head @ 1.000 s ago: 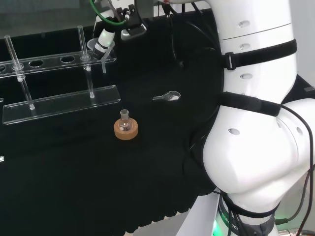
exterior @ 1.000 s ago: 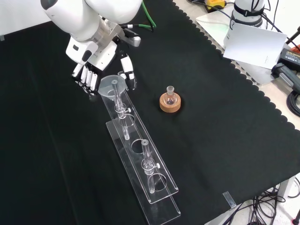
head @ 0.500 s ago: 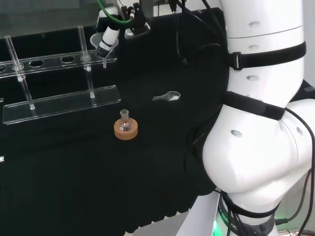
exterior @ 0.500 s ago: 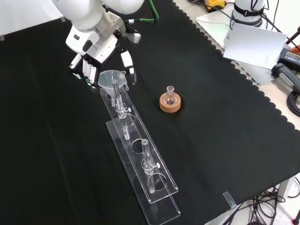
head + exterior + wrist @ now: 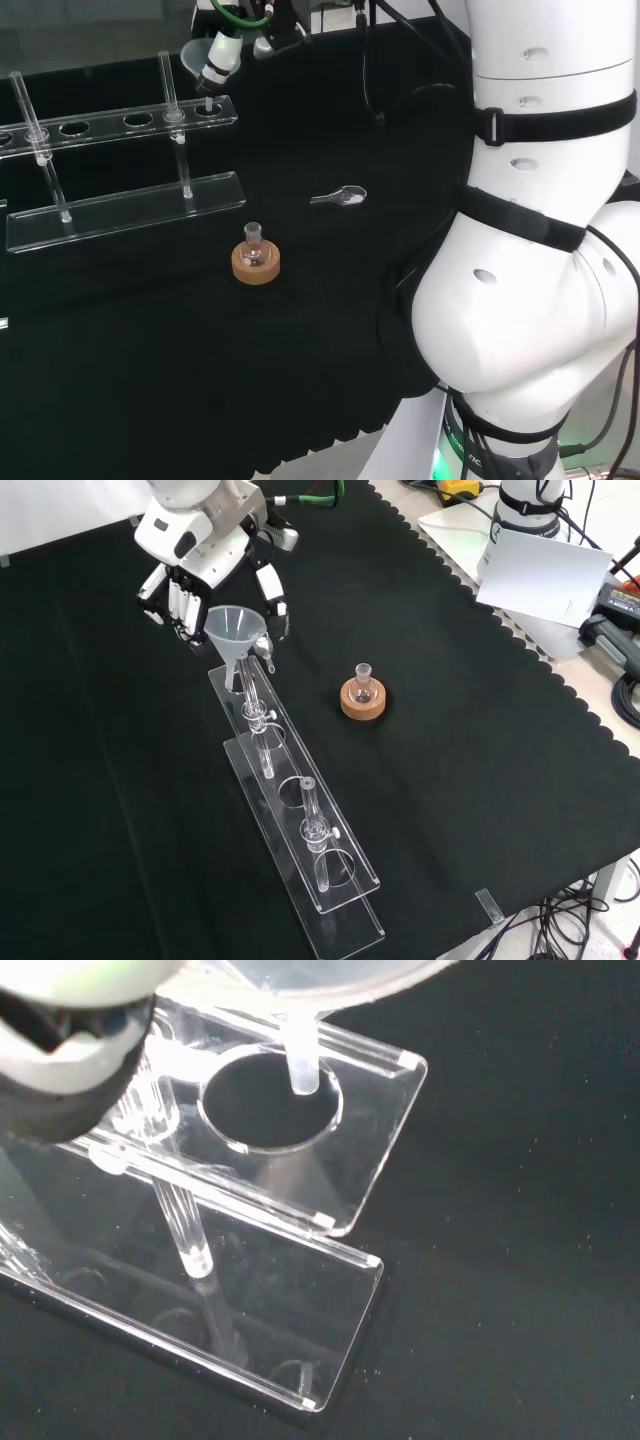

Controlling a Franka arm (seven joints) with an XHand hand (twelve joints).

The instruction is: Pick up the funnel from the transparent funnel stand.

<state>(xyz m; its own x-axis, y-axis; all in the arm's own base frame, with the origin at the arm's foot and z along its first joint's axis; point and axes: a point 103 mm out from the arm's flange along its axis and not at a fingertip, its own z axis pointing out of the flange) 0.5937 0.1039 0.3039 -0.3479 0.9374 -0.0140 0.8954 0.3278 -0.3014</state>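
Note:
The clear funnel (image 5: 235, 628) is held between the fingers (image 5: 177, 602) and thumb of my hand (image 5: 205, 565), which is shut on its cone. Its stem (image 5: 300, 1058) hangs just above the end hole of the transparent stand (image 5: 375, 1110), raised out of it. In the head view the hand (image 5: 228, 48) and funnel (image 5: 199, 55) are at the far top, over the right end of the stand's upper shelf (image 5: 120, 120). The stand (image 5: 300, 830) runs down the front view from below the hand, with upright glass rods on it.
A small round flask on a cork ring (image 5: 362, 696) stands to the right of the stand in the front view, and nearer than it in the head view (image 5: 255, 260). A small clear glass piece, bulbed at one end, lies beyond. The arm's white links (image 5: 530, 250) stand at the head view's right.
The hand has risen with the funnel, drawing its stem up out of the stand's end hole. The stand, flask and glass piece have not moved.

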